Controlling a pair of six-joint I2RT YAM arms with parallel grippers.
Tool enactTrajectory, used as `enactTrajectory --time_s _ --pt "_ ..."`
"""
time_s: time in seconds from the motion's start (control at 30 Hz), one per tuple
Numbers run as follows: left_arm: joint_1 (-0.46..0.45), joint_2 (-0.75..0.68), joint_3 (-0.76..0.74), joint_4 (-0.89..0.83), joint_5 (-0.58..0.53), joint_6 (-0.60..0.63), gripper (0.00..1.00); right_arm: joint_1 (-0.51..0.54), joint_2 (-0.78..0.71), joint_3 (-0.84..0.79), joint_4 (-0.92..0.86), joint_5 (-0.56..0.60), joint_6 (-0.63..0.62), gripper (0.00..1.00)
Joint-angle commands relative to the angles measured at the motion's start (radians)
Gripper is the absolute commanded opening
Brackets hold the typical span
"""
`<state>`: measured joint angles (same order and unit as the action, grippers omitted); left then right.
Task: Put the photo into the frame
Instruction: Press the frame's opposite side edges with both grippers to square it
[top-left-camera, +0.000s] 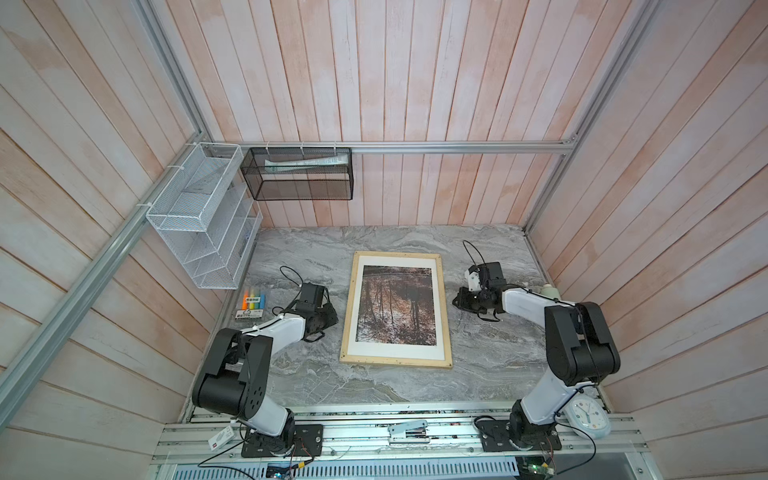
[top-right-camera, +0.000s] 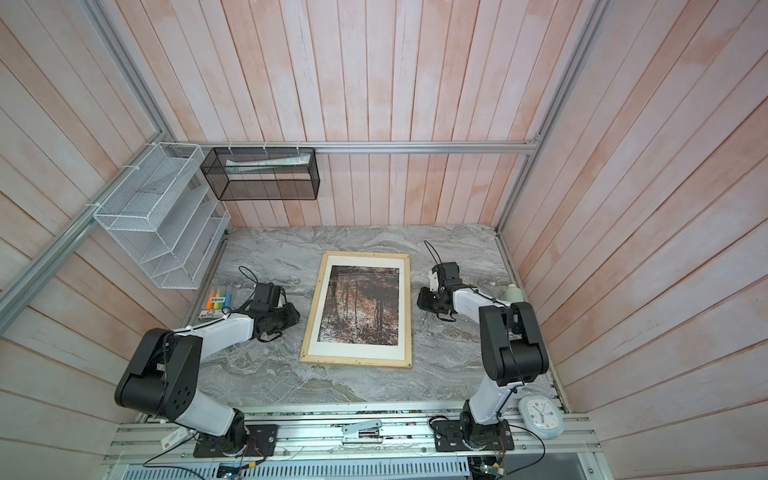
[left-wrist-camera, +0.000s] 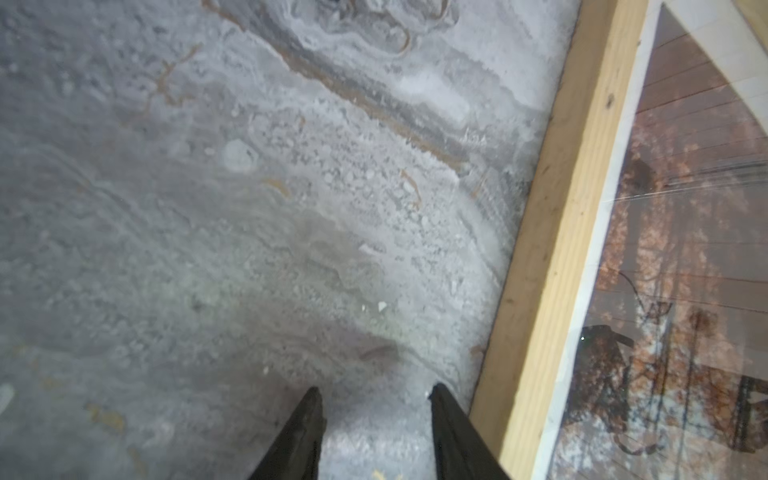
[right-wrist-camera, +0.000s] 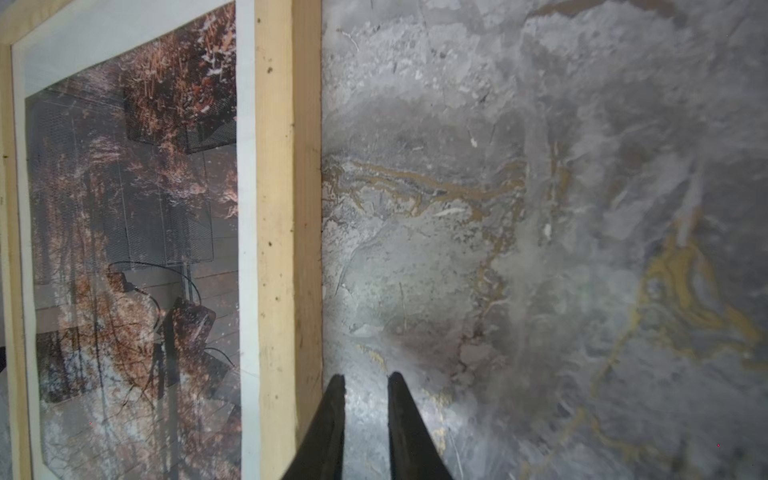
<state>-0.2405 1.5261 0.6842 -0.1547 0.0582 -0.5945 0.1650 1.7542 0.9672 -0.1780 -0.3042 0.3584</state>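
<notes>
A white wire rack (top-left-camera: 199, 216) and a black mesh basket (top-left-camera: 299, 192) holding papers (top-left-camera: 305, 161) hang on pale plank walls (top-left-camera: 415, 83) above a grey marble tabletop (top-left-camera: 478, 374). Highlighters (top-left-camera: 251, 305) lie at its left edge, and a stapler (top-left-camera: 407, 428) and a clock (top-left-camera: 588, 415) sit along the front rail (top-left-camera: 353, 433).

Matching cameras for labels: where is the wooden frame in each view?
Top view: the frame lies flat, near the picture's centre.
Top view: the frame lies flat, slightly left of centre.
Left wrist: one frame strip runs just beside the left gripper.
Right wrist: one frame strip runs just beside the right gripper.
Shared landmark: the photo inside its white border, visible in all four.
</notes>
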Motion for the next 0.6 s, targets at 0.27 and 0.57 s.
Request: enactTrajectory --time_s 0.27,0.57 --pt "-0.1 -0.17 -0.083 -0.166 -0.082 -0.043 0.43 0.001 0.174 0.183 0.002 0.028 -0.034 0.15" --pt "-0.149 -0.204 -0.11 -0.226 -0.084 -0.06 0.39 -0.001 0.262 0.294 -0.038 0.033 -0.055 0.14"
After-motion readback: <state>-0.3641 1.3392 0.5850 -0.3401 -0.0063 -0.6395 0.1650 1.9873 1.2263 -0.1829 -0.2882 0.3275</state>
